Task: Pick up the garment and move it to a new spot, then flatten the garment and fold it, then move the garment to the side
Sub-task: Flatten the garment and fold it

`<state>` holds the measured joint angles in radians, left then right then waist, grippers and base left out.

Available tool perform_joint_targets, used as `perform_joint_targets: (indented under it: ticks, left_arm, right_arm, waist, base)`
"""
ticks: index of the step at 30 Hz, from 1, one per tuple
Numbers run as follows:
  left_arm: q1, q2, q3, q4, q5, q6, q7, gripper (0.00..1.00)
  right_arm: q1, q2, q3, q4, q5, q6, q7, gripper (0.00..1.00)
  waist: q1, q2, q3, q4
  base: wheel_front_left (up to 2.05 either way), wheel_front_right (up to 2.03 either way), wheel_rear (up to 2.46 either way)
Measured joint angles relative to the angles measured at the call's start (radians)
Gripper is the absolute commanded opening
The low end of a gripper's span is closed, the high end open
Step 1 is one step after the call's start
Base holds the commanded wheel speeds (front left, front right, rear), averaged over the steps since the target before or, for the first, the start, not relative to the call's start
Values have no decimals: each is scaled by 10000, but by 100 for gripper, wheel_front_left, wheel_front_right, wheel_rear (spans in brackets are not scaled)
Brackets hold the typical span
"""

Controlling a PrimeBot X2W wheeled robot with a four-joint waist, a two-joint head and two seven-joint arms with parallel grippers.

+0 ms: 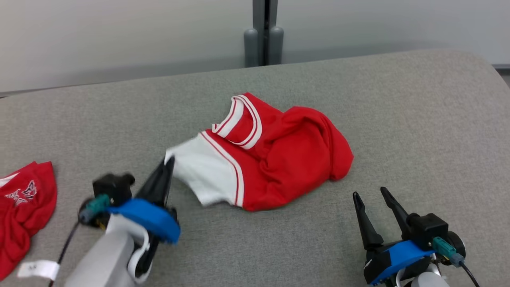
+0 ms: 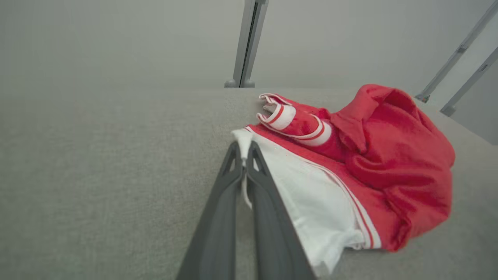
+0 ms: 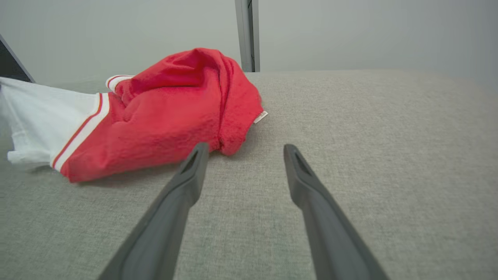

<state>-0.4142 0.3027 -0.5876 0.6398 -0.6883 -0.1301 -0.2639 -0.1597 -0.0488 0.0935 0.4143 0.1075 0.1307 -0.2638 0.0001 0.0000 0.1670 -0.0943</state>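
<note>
- At the centre of the table (image 1: pixel 418 119), the garment (image 1: pixel 279 155) lies bunched, with the red body heaped toward 3 o'clock and the white panel spread toward 9 o'clock.
- The left gripper (image 1: pixel 170 161) is pressed together on the white corner at the garment's 9 o'clock edge. In the left wrist view, a strip of white cloth sits between the fingers (image 2: pixel 223 194).
- The right gripper (image 1: pixel 369 192) is spread and holds nothing. It stands apart from the garment, at its 5 o'clock.
- Step in hand, as judged: lift and relocate the garment.
- Raise the left gripper steadily. The pinch takes only a thin edge, so a jerk could pull it free.
- Lift until the red heap clears the table before traversing, or it will likely drag and bunch further.
- Route clear of the second red cloth (image 1: pixel 24 207) at the table's 9 o'clock.
- Bring the right gripper to a red hem only if the load sags.
</note>
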Motion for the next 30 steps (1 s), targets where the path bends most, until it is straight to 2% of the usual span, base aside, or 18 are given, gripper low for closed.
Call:
perform_joint_targets:
  ticks: [4,10,14,21,27,30]
  left_arm:
    - [-889,98,608,-1444,560,0,13,0]
    - [-3509,462,-13,-2428,654,0,12,0]
    - [-5348,744,-656,-2276,573,0,12,0]
    - [-7560,612,-1012,-1308,221,0,73,0]
    - [-8734,165,-604,-1032,255,19,38,0]
    - [-9242,-31,54,-1396,460,161,25,0]
  right_arm:
    - [71,0,-125,73,58,0,-2,100]
    - [221,2,-73,199,374,0,0,100]
    - [231,2,150,203,571,0,-2,100]
    - [226,0,433,151,813,0,0,100]
    - [224,0,489,2,995,0,-2,100]
    - [218,-4,408,-36,1043,0,0,100]
  waist:
    - [-1,0,-295,228]
    - [-1,0,-668,302]
    - [-1,0,-704,89]
    - [-1,0,-499,-618]
    - [0,0,-249,-960]
    - [-1,0,-155,-934]
  base:
    - [0,0,0]
    - [0,0,0]
    - [0,0,0]
    - [0,0,0]
    - [0,0,0]
    - [0,0,0]
